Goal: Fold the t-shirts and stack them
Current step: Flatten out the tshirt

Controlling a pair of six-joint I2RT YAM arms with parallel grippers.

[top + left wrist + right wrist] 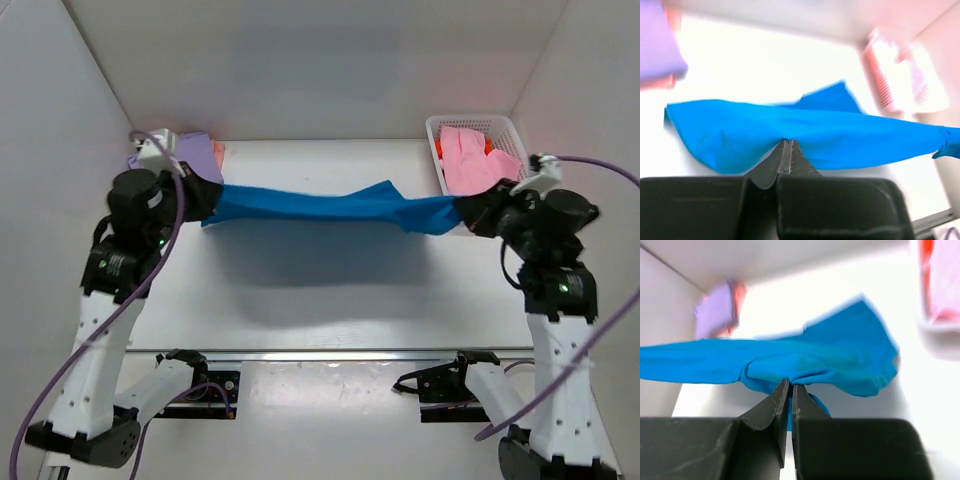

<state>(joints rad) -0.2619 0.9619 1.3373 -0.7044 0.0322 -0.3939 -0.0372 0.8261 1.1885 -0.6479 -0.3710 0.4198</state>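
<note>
The bright blue t-shirt [330,209] hangs stretched in the air between my two grippers, above the table. My left gripper [205,203] is shut on its left end; in the left wrist view the jaws [788,142] pinch the blue cloth [805,135]. My right gripper [462,213] is shut on its right end; in the right wrist view the jaws [790,382] pinch a bunched fold of the blue shirt [840,352]. A lavender t-shirt [192,150] lies folded on a salmon one [219,153] at the back left. A light pink t-shirt [470,160] and an orange one [489,146] fill the basket.
The white mesh basket [436,150] stands at the back right against the wall. White walls close in the table on the left, back and right. The arm bases sit at the near edge.
</note>
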